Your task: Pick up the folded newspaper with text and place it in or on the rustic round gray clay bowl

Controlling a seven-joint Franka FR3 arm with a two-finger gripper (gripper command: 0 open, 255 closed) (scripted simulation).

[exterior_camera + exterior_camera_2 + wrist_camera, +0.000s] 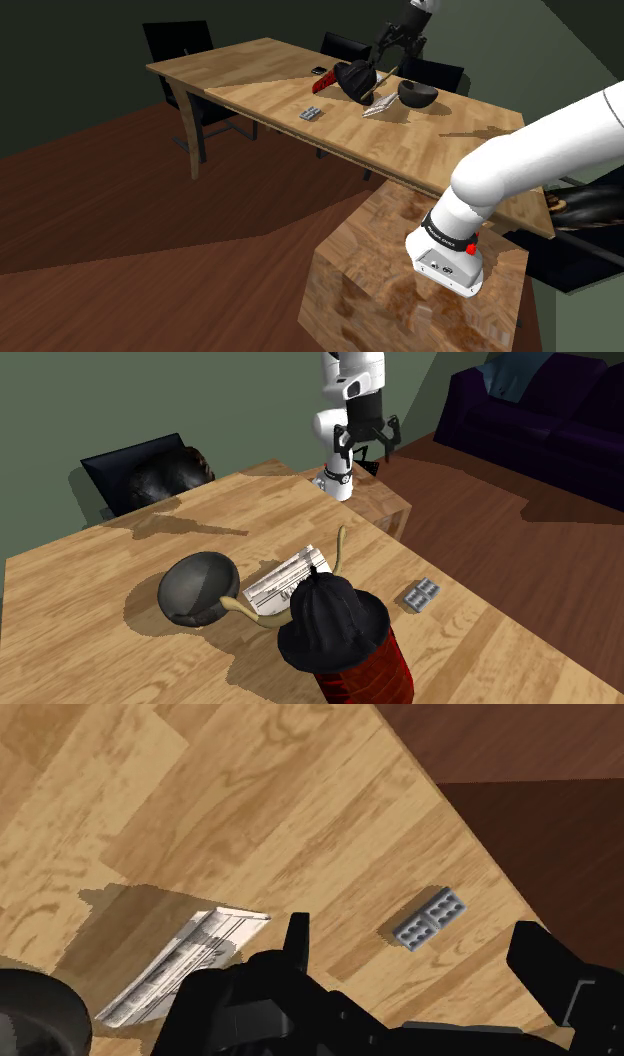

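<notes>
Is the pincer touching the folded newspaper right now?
Apart. The second exterior view shows the open pincer hanging high up, with clear air between it and the newspaper lying on the table.

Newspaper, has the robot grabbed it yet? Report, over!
Gripper open, empty, high above the table. Newspaper flat on the table beside the dark bowl, untouched. Black hat crowds one end of it.
</notes>
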